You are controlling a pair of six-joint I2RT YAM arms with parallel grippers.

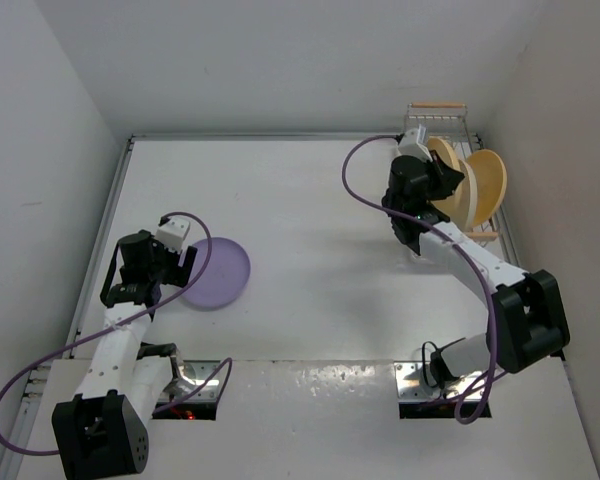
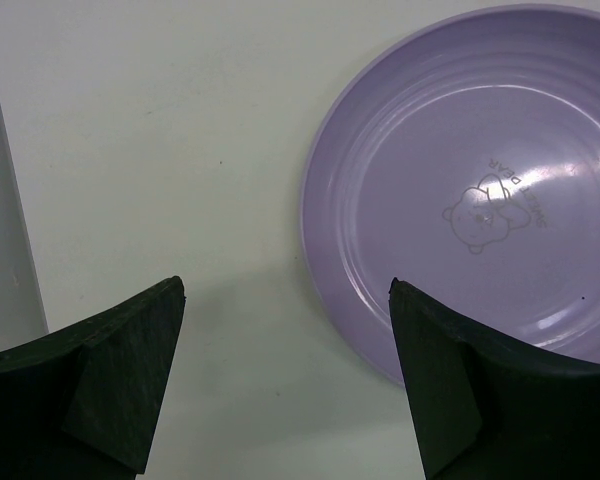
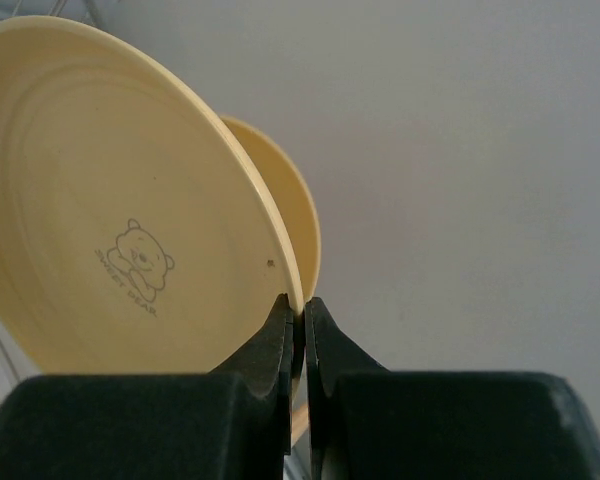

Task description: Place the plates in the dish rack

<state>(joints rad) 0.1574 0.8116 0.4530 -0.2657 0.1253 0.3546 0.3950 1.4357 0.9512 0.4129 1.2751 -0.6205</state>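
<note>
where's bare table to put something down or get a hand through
Widest bare table lies between the lavender plate and the right arm, back to the far wall. A narrower strip runs in front of that plate. Crowded: the far right corner, where the dish rack holds upright plates and the right gripper is shut on a yellowish plate.

Lavender plate (image 2: 460, 200) w/ grey bear print, yellow plate (image 3: 110, 200) same print, rack (image 1: 416, 118) white wire, wood-tan handle (image 1: 437, 104).

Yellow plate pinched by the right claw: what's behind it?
Another yellow plate stands close behind the pinched plate, which the right gripper grips by its rim. Only a curved edge strip shows; the pinched plate covers the rest.
</note>
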